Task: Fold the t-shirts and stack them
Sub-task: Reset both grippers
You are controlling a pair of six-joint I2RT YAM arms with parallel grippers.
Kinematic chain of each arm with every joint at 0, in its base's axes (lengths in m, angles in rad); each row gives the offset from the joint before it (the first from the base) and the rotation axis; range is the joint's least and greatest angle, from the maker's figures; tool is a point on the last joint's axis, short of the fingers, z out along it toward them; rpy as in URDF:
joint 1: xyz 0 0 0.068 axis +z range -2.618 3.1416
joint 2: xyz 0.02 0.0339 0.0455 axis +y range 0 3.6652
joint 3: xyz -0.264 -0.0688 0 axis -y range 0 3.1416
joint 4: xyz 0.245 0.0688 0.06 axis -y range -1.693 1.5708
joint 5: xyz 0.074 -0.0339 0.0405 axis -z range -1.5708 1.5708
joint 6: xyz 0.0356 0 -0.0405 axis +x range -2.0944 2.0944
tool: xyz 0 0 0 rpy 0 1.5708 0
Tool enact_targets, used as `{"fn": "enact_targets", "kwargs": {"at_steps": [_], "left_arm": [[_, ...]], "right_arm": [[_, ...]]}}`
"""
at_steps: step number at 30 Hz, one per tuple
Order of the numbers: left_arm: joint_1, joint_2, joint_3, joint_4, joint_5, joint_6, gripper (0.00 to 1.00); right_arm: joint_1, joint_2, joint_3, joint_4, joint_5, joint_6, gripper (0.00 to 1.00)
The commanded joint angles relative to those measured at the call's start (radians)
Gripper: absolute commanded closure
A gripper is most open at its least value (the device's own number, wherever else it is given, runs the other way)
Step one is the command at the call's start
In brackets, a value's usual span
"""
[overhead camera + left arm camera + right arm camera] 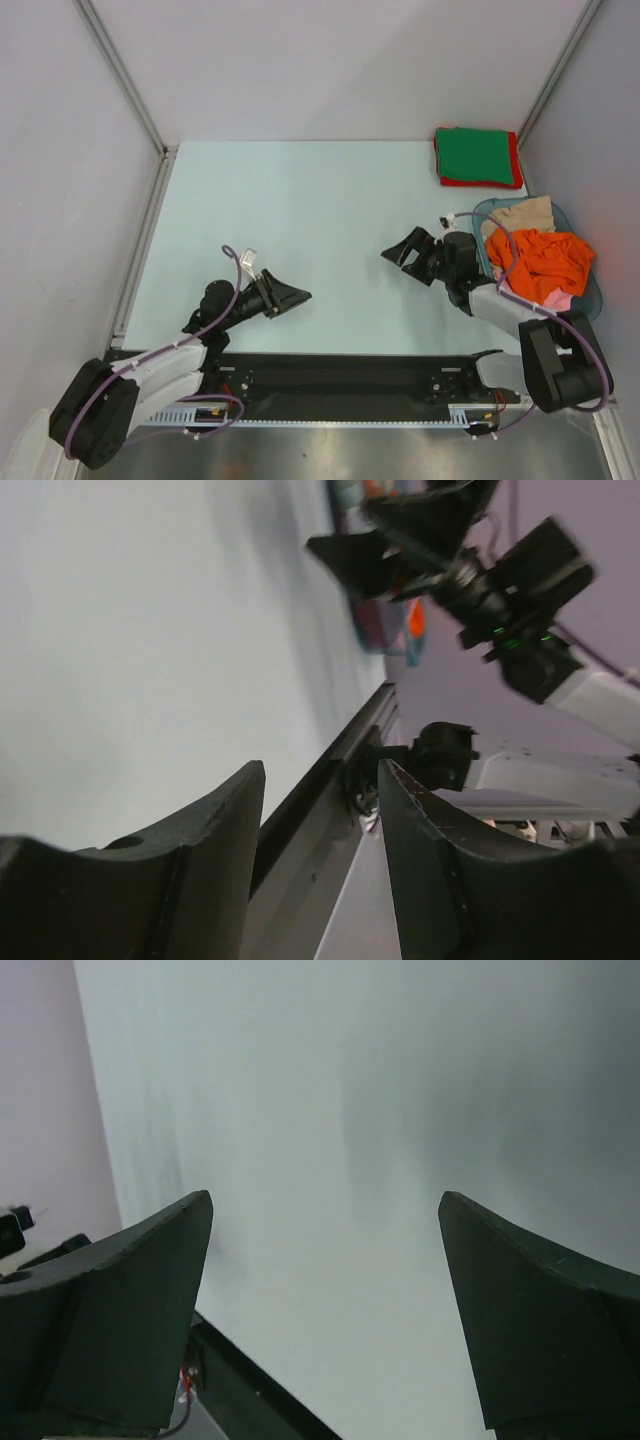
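Observation:
A folded green t-shirt [473,155] lies on a folded red one [514,163] at the table's far right corner. Crumpled orange [545,258], beige [520,214] and pink [551,297] garments sit in a blue basket [594,297] at the right edge. My left gripper [302,295] is open and empty, low over the bare table at the near left; in the left wrist view [322,780] it points toward the right arm [480,575]. My right gripper [398,252] is open and empty, left of the basket; the right wrist view [325,1210] shows only bare table between the fingers.
The pale blue table [300,220] is walled at the back and sides. A black rail [340,375] with the arm bases runs along the near edge.

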Motion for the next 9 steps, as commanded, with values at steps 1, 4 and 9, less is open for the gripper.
{"fn": "enact_targets", "kwargs": {"at_steps": [1,4,9], "left_arm": [[-0.005,0.040,-0.155,0.349,0.049,-0.069,0.45],[-0.005,0.068,-0.229,0.540,0.049,-0.106,0.43],[-0.006,0.063,-0.258,0.651,0.118,-0.116,0.43]], "right_arm": [[0.011,-0.096,-0.085,0.158,-0.056,0.124,0.00],[0.005,-0.108,-0.200,0.217,-0.079,0.158,0.00],[0.004,-0.059,-0.428,0.585,-0.232,0.280,0.00]]}}
